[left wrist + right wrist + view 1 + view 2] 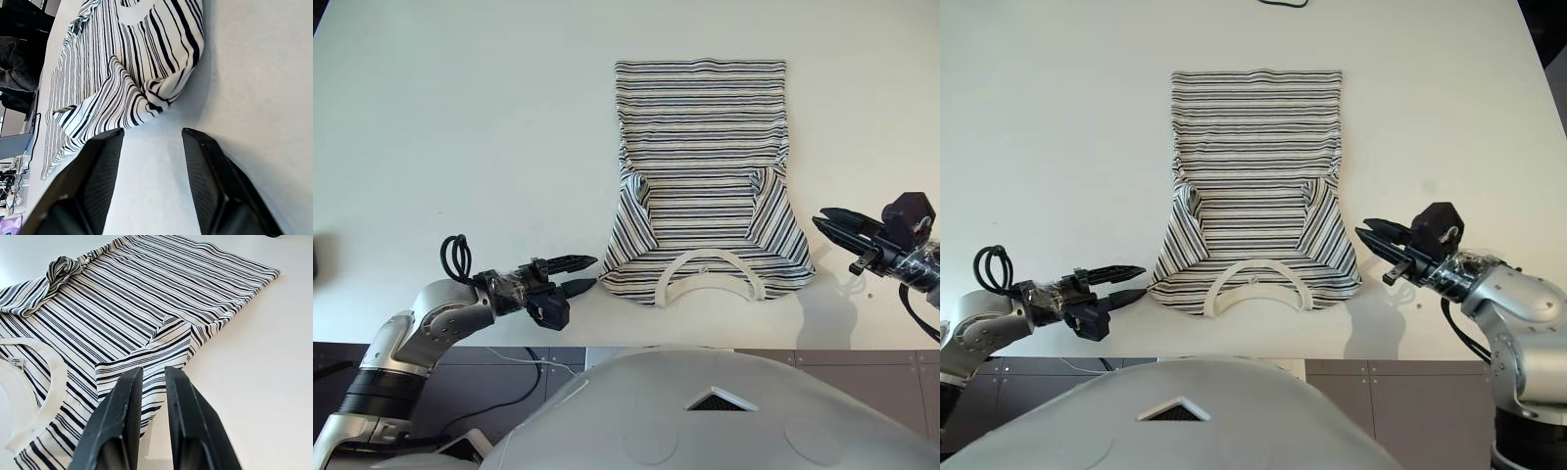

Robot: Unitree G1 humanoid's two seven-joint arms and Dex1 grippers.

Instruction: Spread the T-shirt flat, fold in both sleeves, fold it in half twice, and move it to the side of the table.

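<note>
T-shirt [705, 166] lies flat on the white table [460, 127], both sleeves folded in, its white collar [705, 256] on the edge nearest the robot, between the two claws. The left gripper [589, 272], fingers spread, sits just beside the left shoulder corner. The right gripper [820, 220], fingers narrowly parted and holding nothing, is close beside the right shoulder corner.

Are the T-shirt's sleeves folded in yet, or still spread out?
Folded in: one sleeve and the other sleeve lie as slanted flaps on top of the T-shirt, which is not yet halved.
</note>
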